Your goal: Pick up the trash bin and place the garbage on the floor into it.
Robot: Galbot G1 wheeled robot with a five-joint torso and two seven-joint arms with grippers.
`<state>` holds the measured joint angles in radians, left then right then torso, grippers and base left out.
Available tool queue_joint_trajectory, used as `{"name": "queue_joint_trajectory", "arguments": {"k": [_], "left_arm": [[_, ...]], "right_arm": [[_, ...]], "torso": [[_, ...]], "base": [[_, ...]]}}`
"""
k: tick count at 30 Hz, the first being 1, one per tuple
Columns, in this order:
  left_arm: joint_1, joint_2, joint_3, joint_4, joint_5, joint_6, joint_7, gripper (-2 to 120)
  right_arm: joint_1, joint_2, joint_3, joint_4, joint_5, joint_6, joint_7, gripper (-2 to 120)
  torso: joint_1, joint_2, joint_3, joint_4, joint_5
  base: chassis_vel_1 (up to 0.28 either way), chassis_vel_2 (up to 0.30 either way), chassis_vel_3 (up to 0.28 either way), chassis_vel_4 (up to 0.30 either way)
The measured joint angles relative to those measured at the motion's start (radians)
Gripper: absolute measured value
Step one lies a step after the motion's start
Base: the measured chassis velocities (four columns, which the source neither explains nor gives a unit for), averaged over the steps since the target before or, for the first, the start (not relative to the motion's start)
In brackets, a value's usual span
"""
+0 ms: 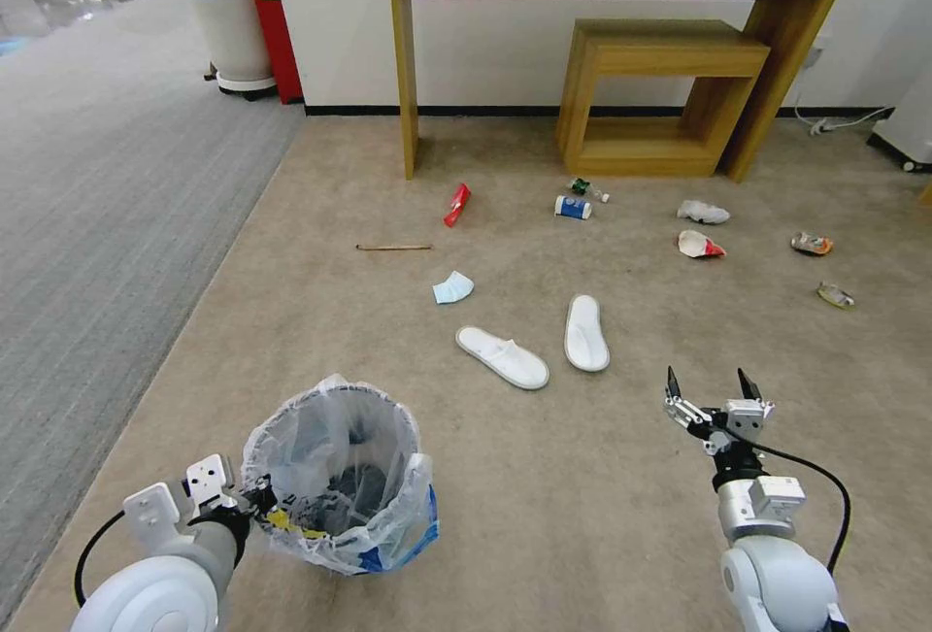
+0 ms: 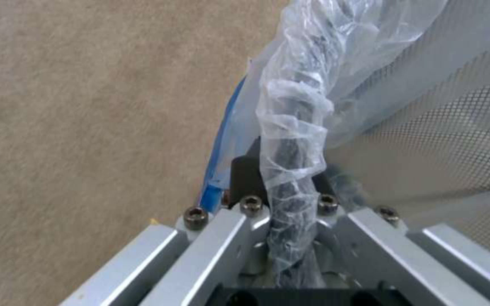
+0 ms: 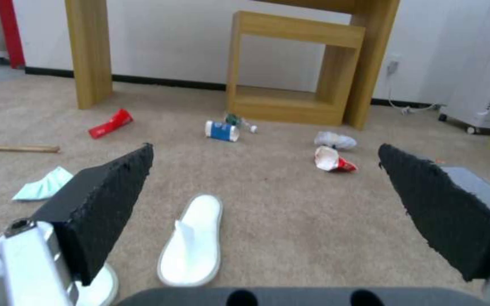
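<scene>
1. The left gripper point(image 1: 254, 496) is clamped on the rim of the small round black trash bin point(image 1: 340, 477), pinching its crinkly translucent plastic liner point(image 2: 290, 127) between the jaws; whether the bin is lifted off the beige short-pile carpet point(image 1: 291, 321) or resting on it, I cannot tell.
2. The right gripper point(image 1: 709, 387) hovers to the right of the bin, jaws wide apart and holding nothing.
3. No litter appears collected (the liner looks empty of it). Beyond the bin lie two white slippers point(image 1: 503, 356) point(image 1: 586, 332), a blue face mask point(image 1: 452, 287), a thin wooden stick point(image 1: 393, 247), a red wrapper point(image 1: 457, 204), a blue-white cup point(image 1: 572, 208), a white tissue point(image 1: 703, 213), a red-white paper cup point(image 1: 700, 245) and a crushed can point(image 1: 812, 243).
4. So I judge that at most the bin pickup is done; all the gathering remains.
</scene>
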<state>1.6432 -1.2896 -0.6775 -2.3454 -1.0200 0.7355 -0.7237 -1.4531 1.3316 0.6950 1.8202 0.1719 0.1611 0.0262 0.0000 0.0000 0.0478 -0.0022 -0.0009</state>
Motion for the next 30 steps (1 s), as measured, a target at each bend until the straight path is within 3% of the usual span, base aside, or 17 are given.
{"name": "queue_joint_trajectory", "arguments": {"k": [30], "left_arm": [[0.001, 0.004, -0.001, -0.003, 0.001, 0.0, 0.002, 0]], "right_arm": [[-0.01, 0.0, 0.004, 0.006, 0.002, -0.014, -0.004, 99]], "torso": [[0.0, 0.0, 0.0, 0.0, 0.0]], "base": [[-0.108, 0.112, 0.11, -0.108]]}}
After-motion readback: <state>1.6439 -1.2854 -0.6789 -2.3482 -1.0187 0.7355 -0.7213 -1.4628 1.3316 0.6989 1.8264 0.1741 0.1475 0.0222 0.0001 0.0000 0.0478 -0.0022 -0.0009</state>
